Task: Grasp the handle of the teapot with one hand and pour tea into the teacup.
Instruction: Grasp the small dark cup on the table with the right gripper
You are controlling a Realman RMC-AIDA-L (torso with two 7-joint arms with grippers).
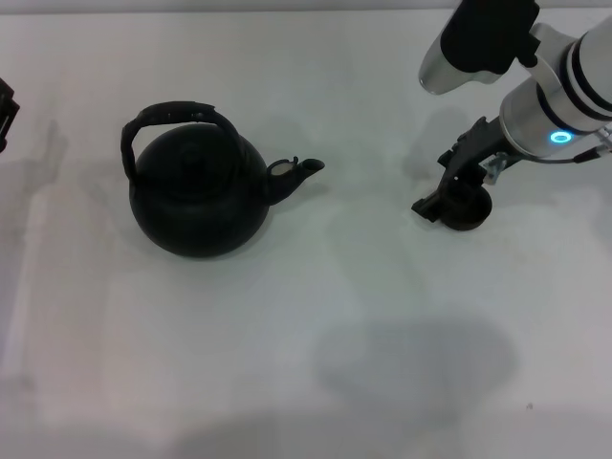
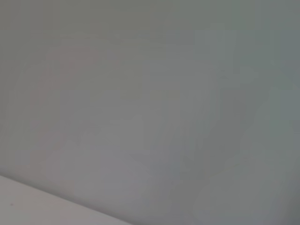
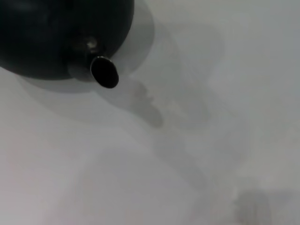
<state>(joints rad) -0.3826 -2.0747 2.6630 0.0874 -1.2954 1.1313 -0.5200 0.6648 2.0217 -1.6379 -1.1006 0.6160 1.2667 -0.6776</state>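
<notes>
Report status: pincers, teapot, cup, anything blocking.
Right pincer at the teacup, grip unclear. Left arm parked at table's left edge. Teapot upright, handle free, spout toward cup. Nothing between them.

Matt black teapot (image 1: pixel 196 206) — rough-wrapped handle (image 1: pixel 172 115)

Item count on worktop (image 1: pixel 306 382):
- Teapot (image 1: pixel 196 196): 1, with 1 handle (image 1: pixel 172 117), 1 spout.
- Teacup (image 1: pixel 466 208): 1.
- Arms in view: 1 full (right), with 1 end effector (image 1: pixel 449 191); left at frame edge only.
</notes>
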